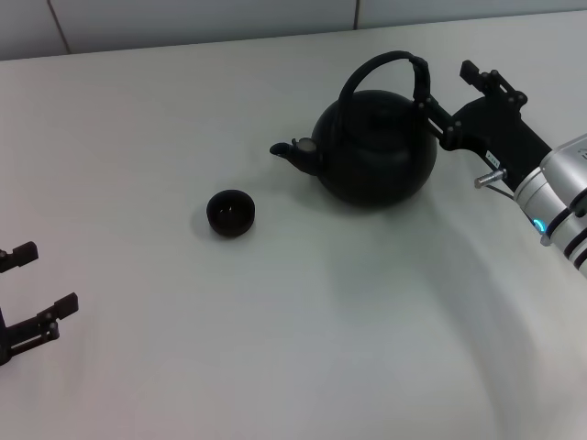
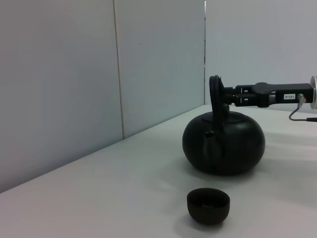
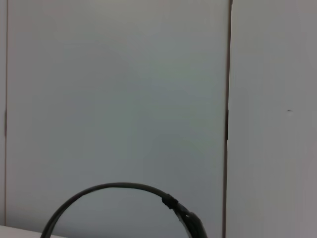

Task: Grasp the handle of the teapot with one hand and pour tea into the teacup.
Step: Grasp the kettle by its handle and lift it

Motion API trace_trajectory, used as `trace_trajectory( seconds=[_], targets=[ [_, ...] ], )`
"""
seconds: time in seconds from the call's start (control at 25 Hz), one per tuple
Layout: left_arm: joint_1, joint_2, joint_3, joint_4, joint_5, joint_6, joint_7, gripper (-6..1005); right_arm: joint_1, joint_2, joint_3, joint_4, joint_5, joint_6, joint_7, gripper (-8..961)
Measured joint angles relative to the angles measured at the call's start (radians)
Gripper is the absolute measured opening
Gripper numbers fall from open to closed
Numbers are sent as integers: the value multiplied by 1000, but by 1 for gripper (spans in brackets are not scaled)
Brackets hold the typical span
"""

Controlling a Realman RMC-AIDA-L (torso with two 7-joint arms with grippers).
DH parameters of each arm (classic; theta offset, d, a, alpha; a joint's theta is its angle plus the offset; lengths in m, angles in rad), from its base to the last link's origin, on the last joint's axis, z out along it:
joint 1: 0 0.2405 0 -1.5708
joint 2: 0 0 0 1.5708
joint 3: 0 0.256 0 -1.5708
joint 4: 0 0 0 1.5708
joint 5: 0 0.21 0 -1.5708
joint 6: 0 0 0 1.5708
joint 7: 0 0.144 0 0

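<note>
Teapot (image 1: pixel 374 151): squat, matte black, upright on the white table (image 1: pixel 275 348); it stands just in front of the right gripper's fingertips, with its stubby spout (image 1: pixel 292 154) pointing away from that gripper, toward the robot's left.
Table: white, bare around the objects; pale wall panels (image 2: pixel 74 89) rise behind its far edge.
Right gripper (image 1: pixel 438 108): at the right of the head view, reaching in level with the upper part of the handle; one finger meets the thicker ribbed side of the hoop, the other stands up behind it and apart. The jaws are open, not clamped on the handle.
Handle (image 1: pixel 381 62): tall black arch over the lid, upright; its ribbed band is on the side nearest the right gripper.
Left gripper (image 1: pixel 32 293): low at the table's left edge, fingers spread, holding nothing, well apart from teapot and cup.
Teacup (image 1: pixel 230 213): tiny black bowl, upright, beyond the spout on the side away from the right gripper, apart from the teapot.
</note>
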State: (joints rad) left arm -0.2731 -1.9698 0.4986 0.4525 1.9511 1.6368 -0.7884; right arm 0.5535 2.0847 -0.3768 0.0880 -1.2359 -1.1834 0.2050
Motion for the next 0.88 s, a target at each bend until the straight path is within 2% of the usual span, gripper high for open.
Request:
trace_trajectory(
  seconds=[0.68,0.88],
  targets=[
    [-3,-6,0,0,-2,3,0,824,9,0,-1,-1,-2,22,8,694],
    [-2,-6,0,0,-2,3,0,824,11,1,-1,2,-4,27,8,528]
  ],
)
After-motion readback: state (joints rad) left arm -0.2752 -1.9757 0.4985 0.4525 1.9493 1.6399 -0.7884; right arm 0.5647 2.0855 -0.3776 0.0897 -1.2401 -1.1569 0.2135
